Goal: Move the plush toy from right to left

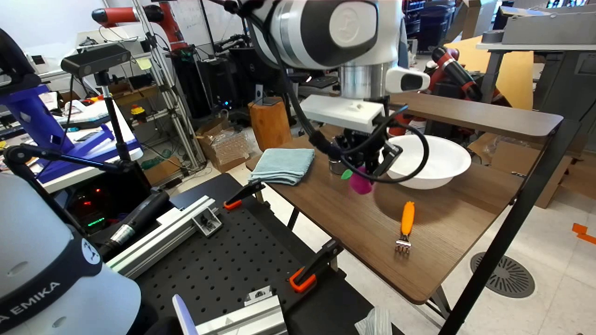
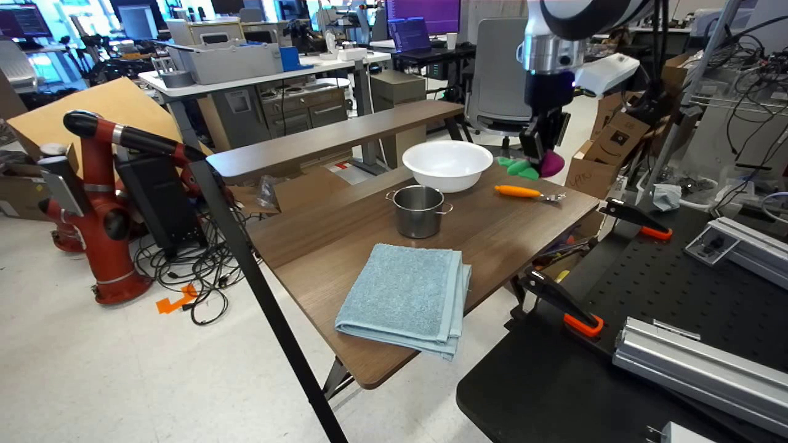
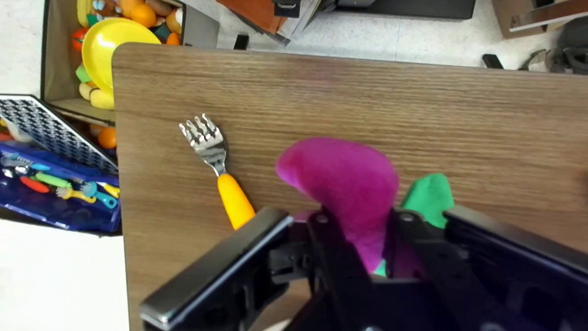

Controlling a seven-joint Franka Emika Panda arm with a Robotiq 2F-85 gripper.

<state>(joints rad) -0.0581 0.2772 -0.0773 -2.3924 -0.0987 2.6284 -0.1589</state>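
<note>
The plush toy is a magenta-pink, roundish soft toy with green leaf-like parts. It shows in both exterior views [image 1: 360, 184] [image 2: 553, 164] and large in the wrist view [image 3: 340, 174]. My gripper [image 3: 363, 219] is shut on the toy, with the pink body squeezed between its two fingers. A green part sticks out beside the right finger in the wrist view. In both exterior views the gripper [image 1: 376, 168] [image 2: 542, 147] points down and the toy hangs from it, seemingly above the wooden table [image 1: 326, 209]. The fingers hide part of the toy.
A white bowl [image 1: 435, 160] stands near the gripper. A fork with an orange handle [image 1: 407, 221] lies on the table. A metal pot [image 2: 418, 212] and a folded blue towel [image 2: 403, 295] stand toward the table's other end. A raised shelf [image 2: 338, 135] runs along one side.
</note>
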